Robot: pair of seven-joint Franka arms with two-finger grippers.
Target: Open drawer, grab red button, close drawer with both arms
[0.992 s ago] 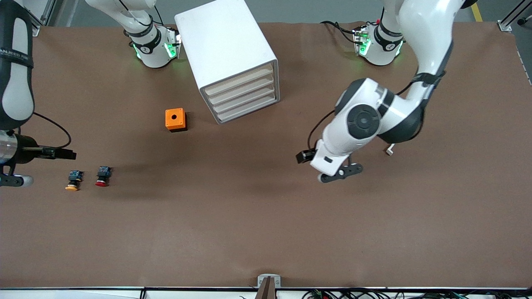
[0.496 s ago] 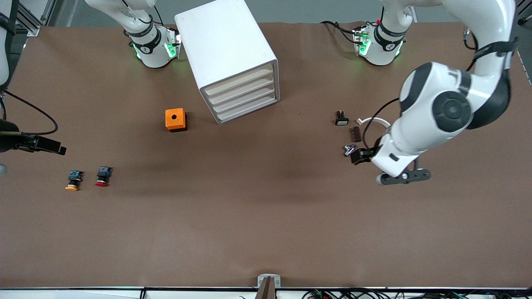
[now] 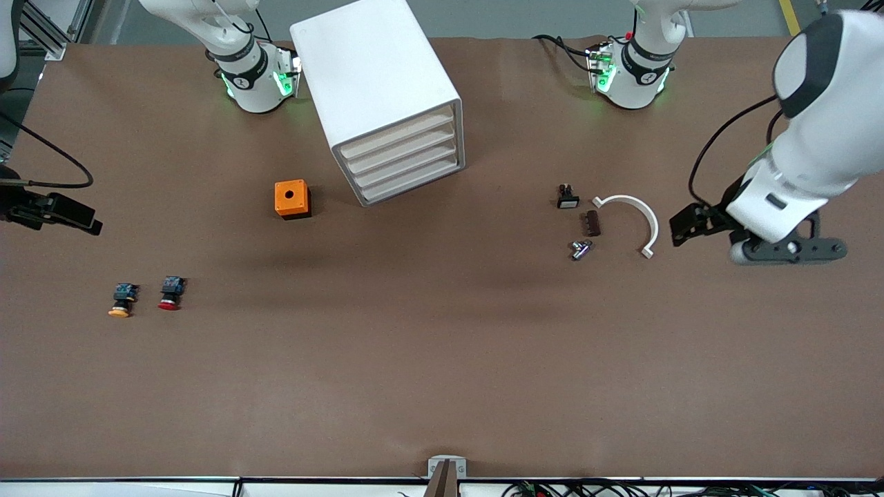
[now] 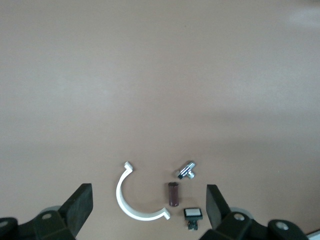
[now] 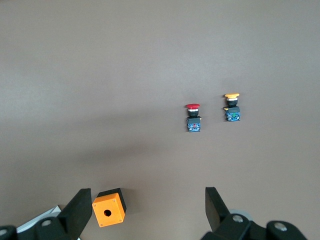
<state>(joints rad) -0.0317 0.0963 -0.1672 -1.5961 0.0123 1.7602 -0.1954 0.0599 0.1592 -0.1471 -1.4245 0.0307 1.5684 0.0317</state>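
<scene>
I see nothing done yet: the drawer (image 3: 406, 163) sits closed in its cabinet (image 3: 376, 90), the button (image 3: 169, 293) lies on the surface (image 3: 442, 359) toward the right arm's end. Left tool (image 4: 148, 206) and right tool (image 5: 145, 207) both hover with fingers apart, empty.

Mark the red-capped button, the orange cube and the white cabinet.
red-capped button (image 3: 170, 293): front view, on its body.
orange cube (image 3: 291, 199): front view, top face beside the hole.
white cabinet (image 3: 369, 76): front view, top panel.
</scene>
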